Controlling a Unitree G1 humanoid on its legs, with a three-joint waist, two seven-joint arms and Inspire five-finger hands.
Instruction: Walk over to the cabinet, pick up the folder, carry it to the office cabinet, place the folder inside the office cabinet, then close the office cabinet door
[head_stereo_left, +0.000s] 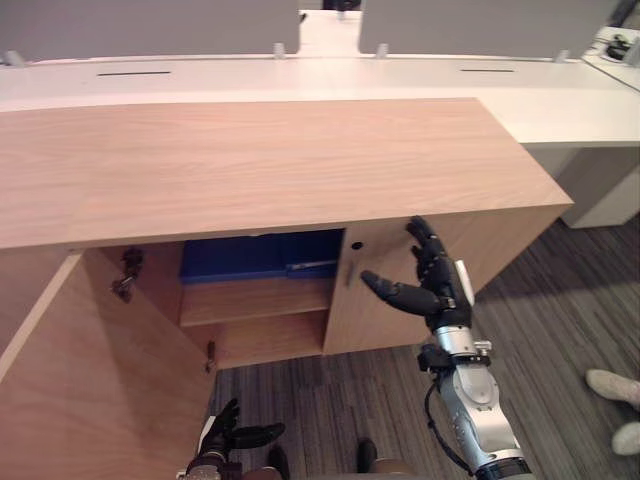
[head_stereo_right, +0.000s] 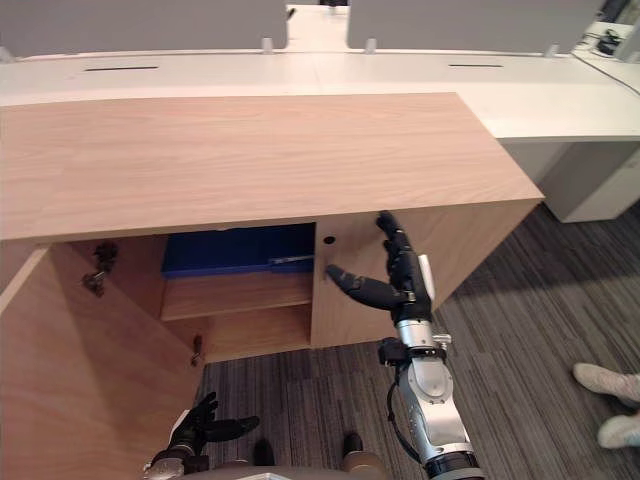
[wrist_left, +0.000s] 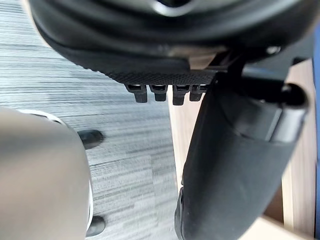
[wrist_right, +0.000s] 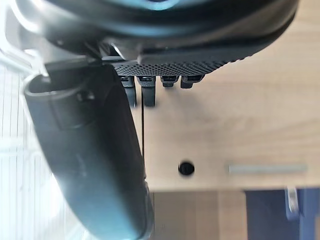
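Observation:
The blue folder (head_stereo_left: 255, 255) lies flat on the upper shelf inside the low wooden cabinet (head_stereo_left: 250, 160). The cabinet's left door (head_stereo_left: 90, 380) stands swung out towards me. Its right door (head_stereo_left: 380, 320) is closed, with a small bar handle (head_stereo_left: 349, 272) and a keyhole (head_stereo_left: 356, 245). My right hand (head_stereo_left: 435, 285) is raised just in front of the closed door, open, fingers straight and thumb spread, holding nothing. The right wrist view shows the same keyhole (wrist_right: 186, 168) and handle (wrist_right: 267, 169) past the fingers (wrist_right: 150, 87). My left hand (head_stereo_left: 235, 432) hangs low by the open door's free edge, relaxed and empty.
White desks (head_stereo_left: 560, 100) with grey partition panels (head_stereo_left: 150, 25) run behind the cabinet. A person's pale shoes (head_stereo_left: 615, 385) stand on the grey striped carpet (head_stereo_left: 560, 300) at the right. An empty lower shelf (head_stereo_left: 265, 335) sits below the folder.

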